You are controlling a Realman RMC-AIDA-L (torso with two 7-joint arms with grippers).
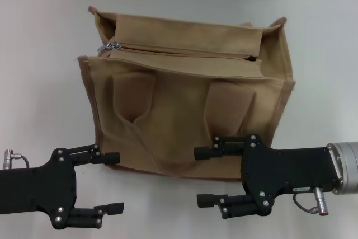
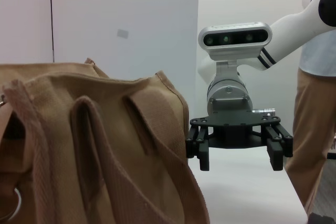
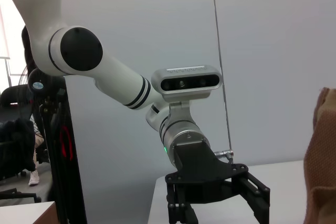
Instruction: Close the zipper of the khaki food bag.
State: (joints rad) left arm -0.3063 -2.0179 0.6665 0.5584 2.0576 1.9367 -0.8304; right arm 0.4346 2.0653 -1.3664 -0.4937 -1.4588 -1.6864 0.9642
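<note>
The boxy tan canvas khaki food bag (image 1: 184, 110) sits mid-table, its tan zipper (image 1: 184, 51) running along the top panel with the small silver pull tab (image 1: 112, 45) at the robot's left end. Left gripper (image 1: 114, 183) and right gripper (image 1: 202, 176) hover at the bag's near side, both spread wide and holding nothing; the right's upper finger (image 1: 210, 152) looks to overlap the bag's front.

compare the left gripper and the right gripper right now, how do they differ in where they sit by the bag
The left gripper sits by the near left corner of the khaki food bag, its upper finger at the bag's base; the right gripper sits farther right, its upper finger in front of the bag's front panel. The left gripper is lower in the head view, nearer the robot. Both are open, pointing toward each other, and neither is at the zipper.
</note>
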